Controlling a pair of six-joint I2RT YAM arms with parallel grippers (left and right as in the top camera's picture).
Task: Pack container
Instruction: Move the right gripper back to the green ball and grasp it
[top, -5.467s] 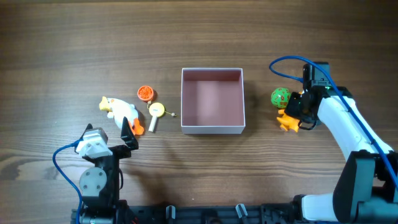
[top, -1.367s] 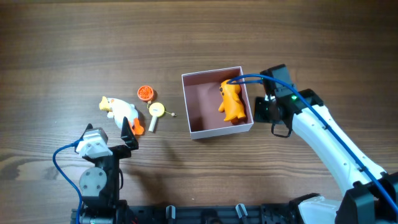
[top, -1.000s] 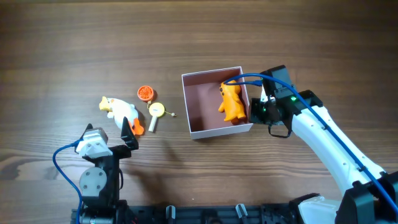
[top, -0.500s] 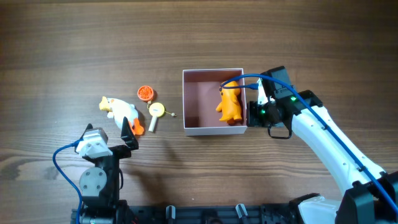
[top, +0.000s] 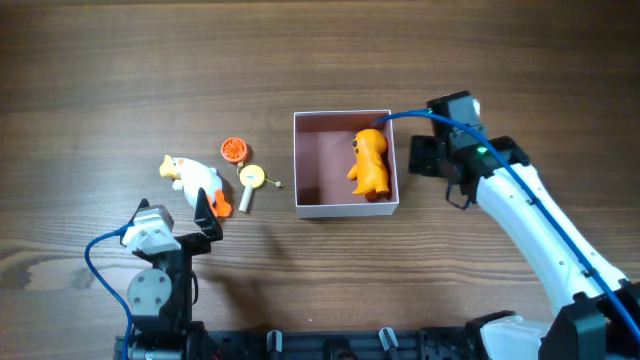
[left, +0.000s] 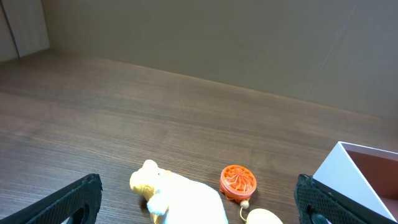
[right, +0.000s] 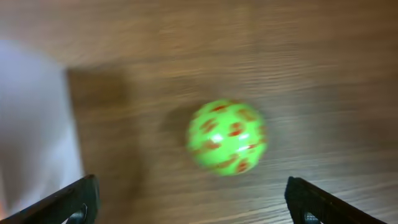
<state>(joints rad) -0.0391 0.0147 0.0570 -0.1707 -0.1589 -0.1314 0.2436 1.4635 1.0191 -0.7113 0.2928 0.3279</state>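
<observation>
right tool wide, empty, over green ball beside container; container in middle of bench, orange toy inside; thin walls, likely light, slides easily: pinch one wall at rim

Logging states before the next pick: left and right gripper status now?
Left gripper: open, empty.
Right gripper: open, empty, near the green red-spotted ball.

Between the spread fingertips of the right gripper, slightly ahead of them, a green ball with red spots (the picture is blurred) sits on the wooden table. The container shows as a white wall beyond the left finger.
</observation>
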